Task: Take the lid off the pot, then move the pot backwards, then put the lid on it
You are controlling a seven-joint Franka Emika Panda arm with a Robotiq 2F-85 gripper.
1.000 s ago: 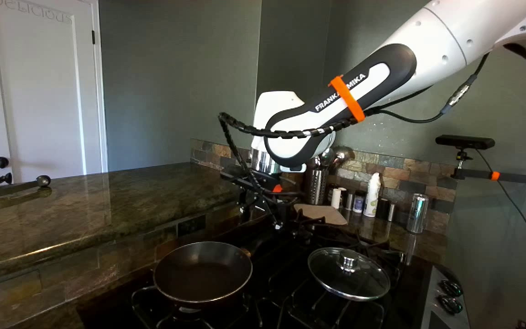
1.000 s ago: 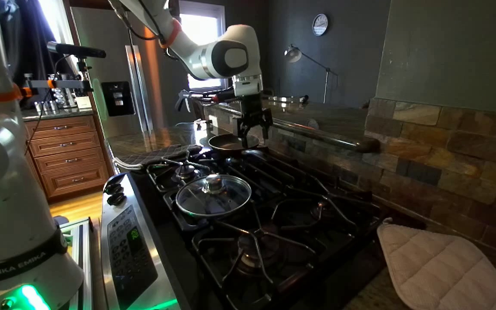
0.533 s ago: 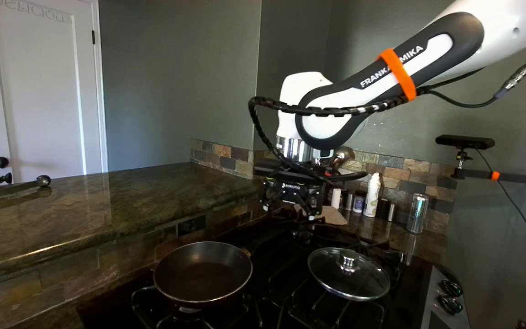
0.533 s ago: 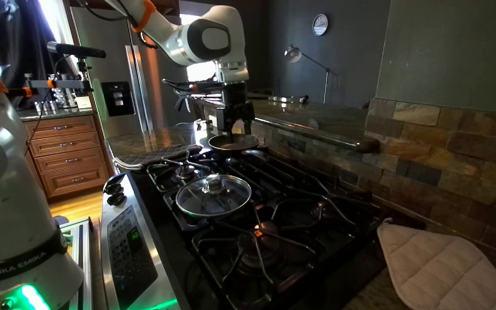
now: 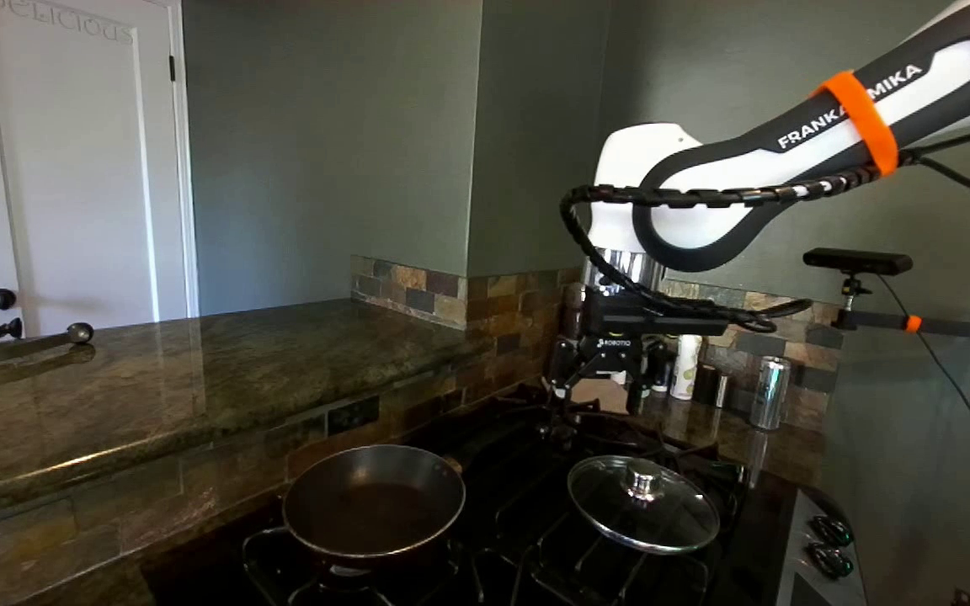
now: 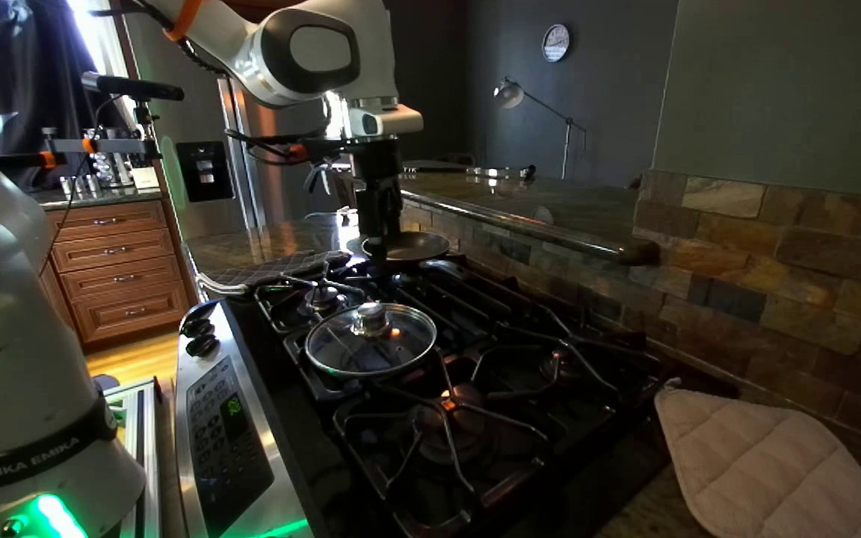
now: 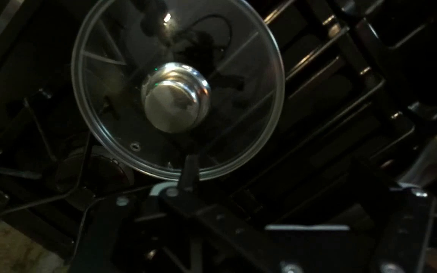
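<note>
Fingers point(image 7: 190, 171) apart, one tip murky, lid point(image 7: 177, 93) cropped in wrist view

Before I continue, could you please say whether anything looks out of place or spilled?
The lid looks out of place: it lies directly on the stove grate, leaving the pot uncovered. No spill shows.
</note>
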